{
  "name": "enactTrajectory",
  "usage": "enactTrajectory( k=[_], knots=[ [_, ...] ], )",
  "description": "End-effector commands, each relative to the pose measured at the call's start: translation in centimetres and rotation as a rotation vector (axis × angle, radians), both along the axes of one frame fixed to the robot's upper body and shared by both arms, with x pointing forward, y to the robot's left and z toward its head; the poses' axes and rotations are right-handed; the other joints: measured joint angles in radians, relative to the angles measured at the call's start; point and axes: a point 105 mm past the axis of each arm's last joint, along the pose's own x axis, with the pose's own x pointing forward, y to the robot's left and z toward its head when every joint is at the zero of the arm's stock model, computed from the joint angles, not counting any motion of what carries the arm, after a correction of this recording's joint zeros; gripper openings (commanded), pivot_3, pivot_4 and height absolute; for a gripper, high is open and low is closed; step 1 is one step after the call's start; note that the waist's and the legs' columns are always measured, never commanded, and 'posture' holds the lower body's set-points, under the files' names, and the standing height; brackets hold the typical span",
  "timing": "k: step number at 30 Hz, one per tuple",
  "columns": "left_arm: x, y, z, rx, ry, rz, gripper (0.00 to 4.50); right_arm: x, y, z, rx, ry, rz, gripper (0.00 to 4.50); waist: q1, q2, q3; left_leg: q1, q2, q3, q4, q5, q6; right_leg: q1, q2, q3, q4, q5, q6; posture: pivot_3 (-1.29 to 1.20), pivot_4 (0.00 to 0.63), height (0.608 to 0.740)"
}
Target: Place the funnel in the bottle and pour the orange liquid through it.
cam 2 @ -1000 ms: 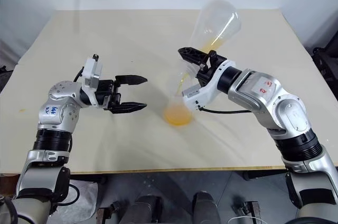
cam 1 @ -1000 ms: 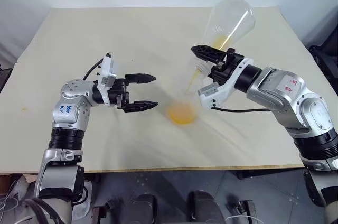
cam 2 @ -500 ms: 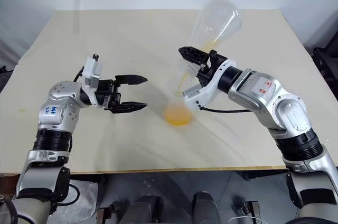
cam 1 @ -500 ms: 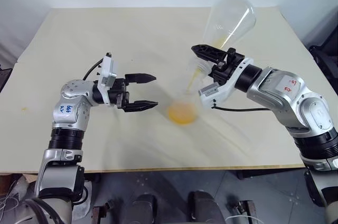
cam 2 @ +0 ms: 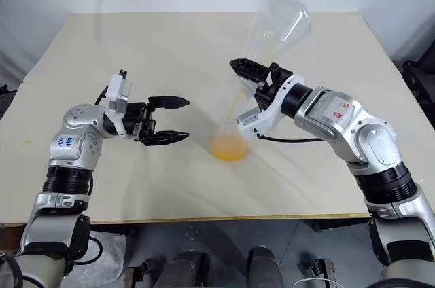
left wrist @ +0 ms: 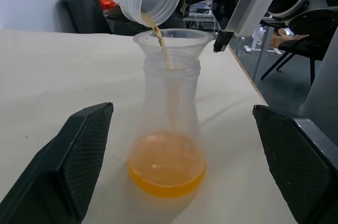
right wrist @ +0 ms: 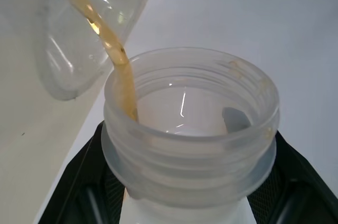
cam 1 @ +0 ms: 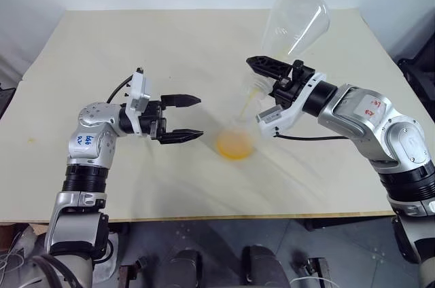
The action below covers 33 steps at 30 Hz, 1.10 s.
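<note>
The bottle (cam 1: 234, 137) stands upright on the table with the funnel (left wrist: 171, 42) seated in its neck. Orange liquid (left wrist: 166, 170) lies as a shallow layer in its base. My right gripper (cam 1: 255, 90) is shut on the neck of a larger clear flask (cam 1: 296, 22), which is tipped mouth-down over the funnel. A thin orange stream (right wrist: 119, 60) runs from the flask's mouth (right wrist: 190, 123) into the funnel. My left gripper (cam 1: 199, 117) stands open and level just left of the bottle, not touching it.
The beige table (cam 1: 136, 43) has free room at the back and on the left. A small stain (cam 1: 30, 140) marks its left side. Its front edge (cam 1: 204, 219) runs just before my arms. Dark equipment (cam 1: 418, 70) stands off the right edge.
The orange pool inside the tipped flask has nearly drained and the flask stands slightly steeper. The left gripper and the bottle have kept still.
</note>
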Motion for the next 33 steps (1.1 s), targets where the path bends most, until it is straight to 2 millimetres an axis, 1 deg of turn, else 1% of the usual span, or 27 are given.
enactTrajectory(
  k=[1, 29, 33],
  knots=[
    [-0.12, 0.12, 0.91, -0.015, -0.033, -0.003, 4.5, -0.56, -0.02, 1.99, 0.012, -0.074, 0.018, 2.46, 0.0, 0.0, 0.0, 0.0, 0.0, 0.0, 0.0, 0.0, 0.0, 0.0, 0.0, 0.0, 0.0, 0.0, 0.0, 0.0, 0.15, 0.74],
    [-0.28, 0.05, 0.78, -0.011, -0.026, -0.008, 4.5, -0.78, 0.1, 1.82, -0.012, -0.085, 0.032, 2.46, 0.0, 0.0, 0.0, 0.0, 0.0, 0.0, 0.0, 0.0, 0.0, 0.0, 0.0, 0.0, 0.0, 0.0, 0.0, 0.0, 0.15, 0.74],
    [-0.25, 0.01, 0.78, -0.013, -0.028, -0.007, 4.5, -0.75, 0.0, 1.91, 0.023, -0.063, 0.032, 2.46, 0.0, 0.0, 0.0, 0.0, 0.0, 0.0, 0.0, 0.0, 0.0, 0.0, 0.0, 0.0, 0.0, 0.0, 0.0, 0.0, 0.15, 0.74]
  ],
)
